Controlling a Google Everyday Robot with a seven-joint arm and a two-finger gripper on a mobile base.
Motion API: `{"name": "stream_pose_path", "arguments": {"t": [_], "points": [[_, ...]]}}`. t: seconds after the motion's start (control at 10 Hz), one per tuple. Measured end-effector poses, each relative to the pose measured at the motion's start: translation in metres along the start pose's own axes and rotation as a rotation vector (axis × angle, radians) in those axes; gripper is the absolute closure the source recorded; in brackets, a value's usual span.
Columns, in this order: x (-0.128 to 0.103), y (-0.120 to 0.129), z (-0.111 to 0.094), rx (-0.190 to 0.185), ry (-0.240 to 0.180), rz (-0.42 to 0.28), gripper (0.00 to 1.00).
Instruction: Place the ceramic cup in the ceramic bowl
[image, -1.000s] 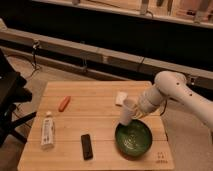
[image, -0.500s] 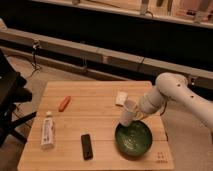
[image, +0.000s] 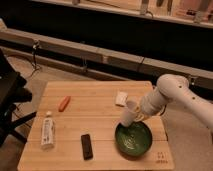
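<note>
Cam view: arm (image: 172, 94) comes in from R. Gripper (image: 136, 114) clenched on cup (image: 127, 116), just above the bowl's back-L rim. Cup tilted, rim up and to the R, base down toward the bowl (image: 134, 140); can't tell if base touches the rim. Bowl sits at front-R of table (image: 95, 90). White block (image: 121, 98) just behind cup. Orange item (image: 64, 103) mid-L, bottle (image: 47, 131) lying front-L, black bar (image: 87, 146) front-centre, all well apart from bowl.

The ceramic bowl (image: 134, 139) is set near the front right corner of the bench (image: 97, 92), and the ceramic cup (image: 128, 114) is held tilted over its rear left rim by the gripper (image: 135, 116).
</note>
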Motion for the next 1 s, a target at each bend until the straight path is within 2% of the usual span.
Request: {"name": "stream_pose_path", "arguments": {"t": [1.0], "points": [[0.0071,0.0107,0.0043,-0.003,-0.004,0.012,1.0]]}}
